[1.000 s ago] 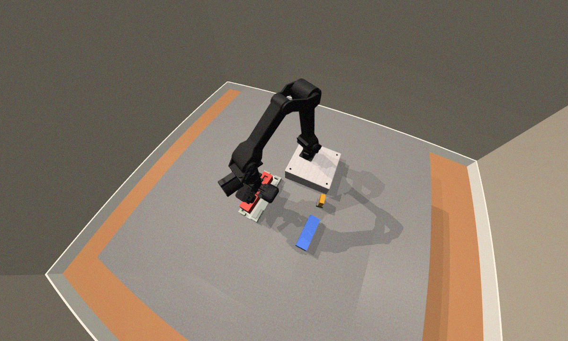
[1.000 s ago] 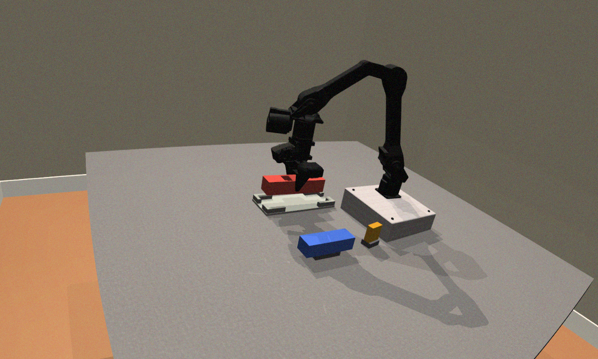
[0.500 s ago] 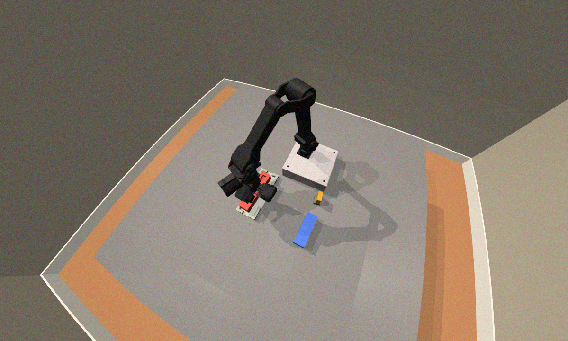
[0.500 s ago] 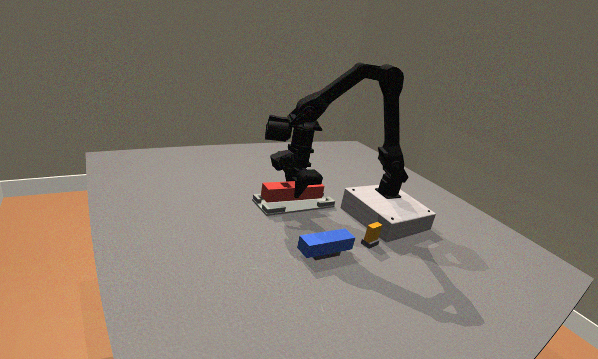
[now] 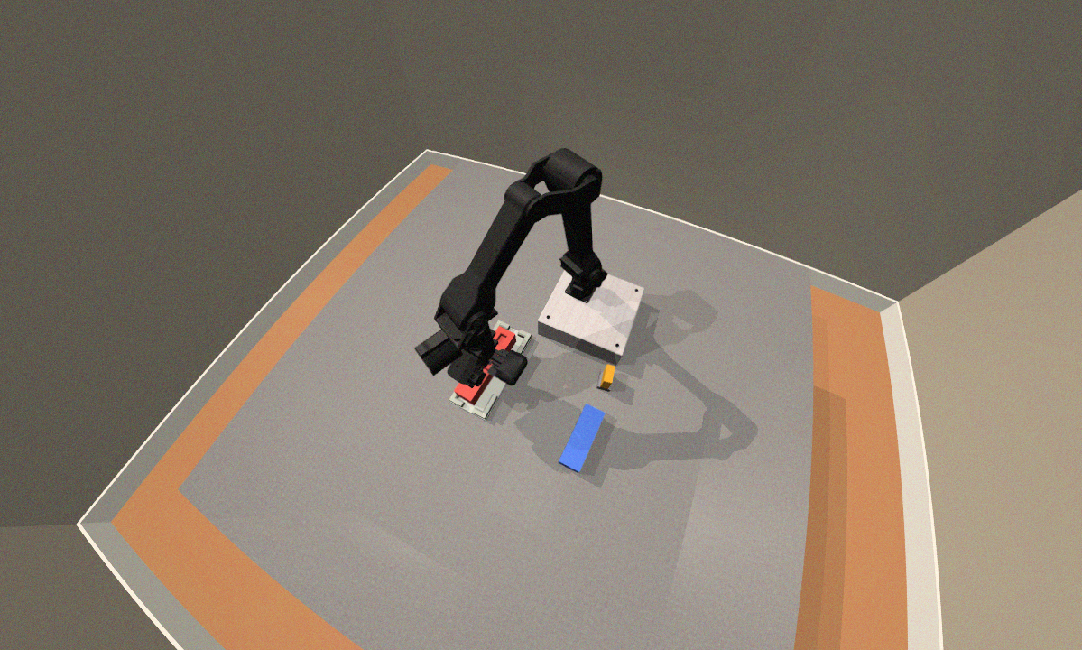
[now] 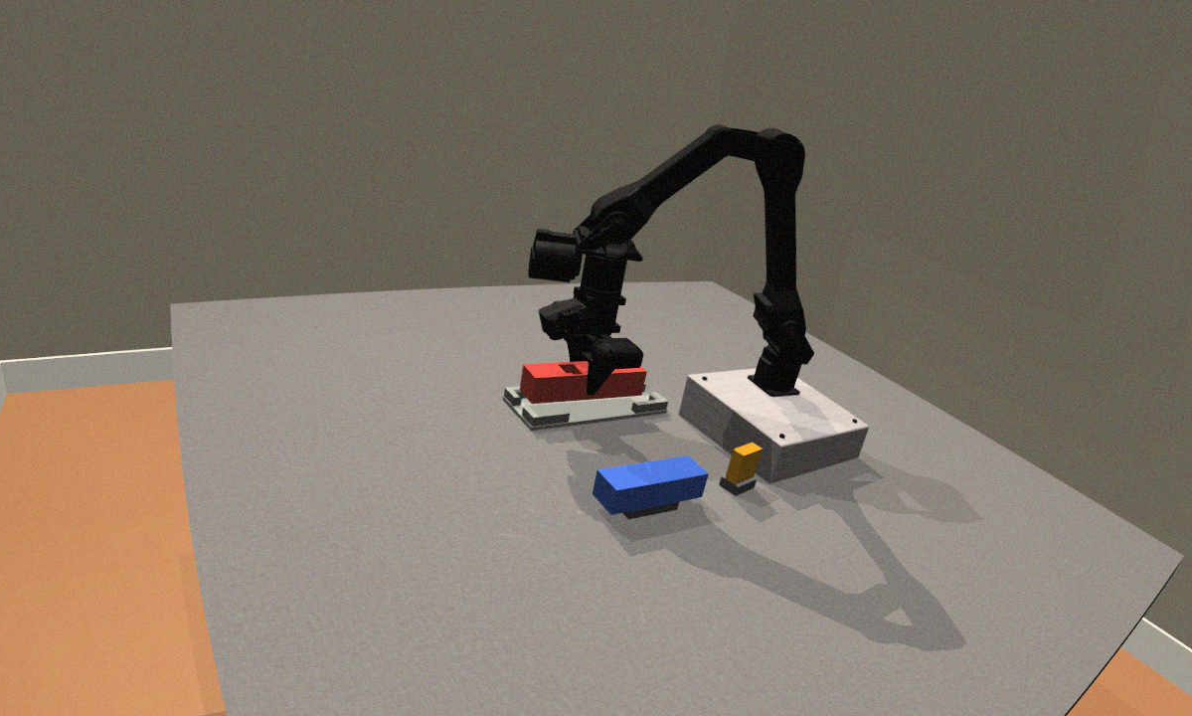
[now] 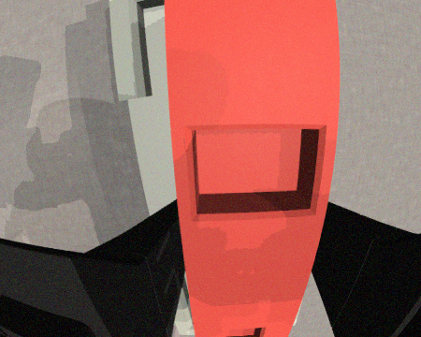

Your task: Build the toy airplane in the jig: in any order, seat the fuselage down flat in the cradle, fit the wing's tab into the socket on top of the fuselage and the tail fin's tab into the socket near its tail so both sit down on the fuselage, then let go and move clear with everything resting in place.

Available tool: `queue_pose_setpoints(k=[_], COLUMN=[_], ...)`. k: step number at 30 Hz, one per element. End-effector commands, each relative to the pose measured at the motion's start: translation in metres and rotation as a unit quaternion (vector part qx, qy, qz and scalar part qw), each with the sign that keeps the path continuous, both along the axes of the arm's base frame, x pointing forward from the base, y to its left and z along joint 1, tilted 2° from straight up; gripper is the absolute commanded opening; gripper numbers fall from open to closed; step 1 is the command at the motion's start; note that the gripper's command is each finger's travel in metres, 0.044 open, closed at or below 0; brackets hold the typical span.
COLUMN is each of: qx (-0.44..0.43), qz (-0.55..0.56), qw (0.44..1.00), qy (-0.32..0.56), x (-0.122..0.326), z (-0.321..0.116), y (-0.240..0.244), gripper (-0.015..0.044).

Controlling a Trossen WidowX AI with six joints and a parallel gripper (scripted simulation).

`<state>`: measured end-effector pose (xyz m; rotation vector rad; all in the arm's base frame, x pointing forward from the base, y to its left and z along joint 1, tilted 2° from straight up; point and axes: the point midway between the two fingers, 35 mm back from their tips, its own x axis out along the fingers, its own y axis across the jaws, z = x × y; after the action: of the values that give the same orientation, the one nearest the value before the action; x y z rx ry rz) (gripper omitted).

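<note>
My gripper (image 5: 486, 374) (image 6: 593, 377) (image 7: 242, 204) is shut on the red fuselage (image 5: 470, 390) (image 6: 551, 386) (image 7: 253, 70), one finger on each long side. The fuselage is level and very low over the pale jig (image 5: 492, 402) (image 6: 596, 412) (image 7: 128, 80), lengthwise along it. Whether its underside touches the cradle floor is hidden. The large socket (image 7: 253, 164) on top is empty; the smaller one (image 7: 245, 334) is at the wrist view's bottom edge. The blue wing (image 5: 583, 436) (image 6: 648, 485) lies level on a small dark support. The orange tail fin (image 5: 607, 376) (image 6: 742, 464) stands on a dark base.
The white base block (image 5: 588, 311) (image 6: 773, 414) carrying the arm stands beside the jig. The tail fin is near the block's corner, with the wing beyond it. Brackets rise at the jig's corners, near the fuselage ends.
</note>
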<state>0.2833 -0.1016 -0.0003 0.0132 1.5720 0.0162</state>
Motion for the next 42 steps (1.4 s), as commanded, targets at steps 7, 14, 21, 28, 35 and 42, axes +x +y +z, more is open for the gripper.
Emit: queue_pose_setpoints(k=[7, 14, 21, 28, 35, 42], qx=[0.0, 0.0, 0.001, 0.001, 0.001, 0.004], qz=[0.0, 0.0, 0.0, 0.001, 0.013, 0.013], qw=[1.0, 1.0, 1.0, 1.0, 1.0, 1.0], qy=[0.0, 0.0, -0.001, 0.0, -0.001, -0.003], x=[0.0, 0.0, 0.004, 0.005, 0.007, 0.045], z=[0.0, 0.0, 0.08, 0.107, 0.109, 0.104], y=[0.0, 0.0, -0.004, -0.005, -0.003, 0.093], gripper=[0.0374, 0.044, 0.044, 0.044, 0.044, 0.044])
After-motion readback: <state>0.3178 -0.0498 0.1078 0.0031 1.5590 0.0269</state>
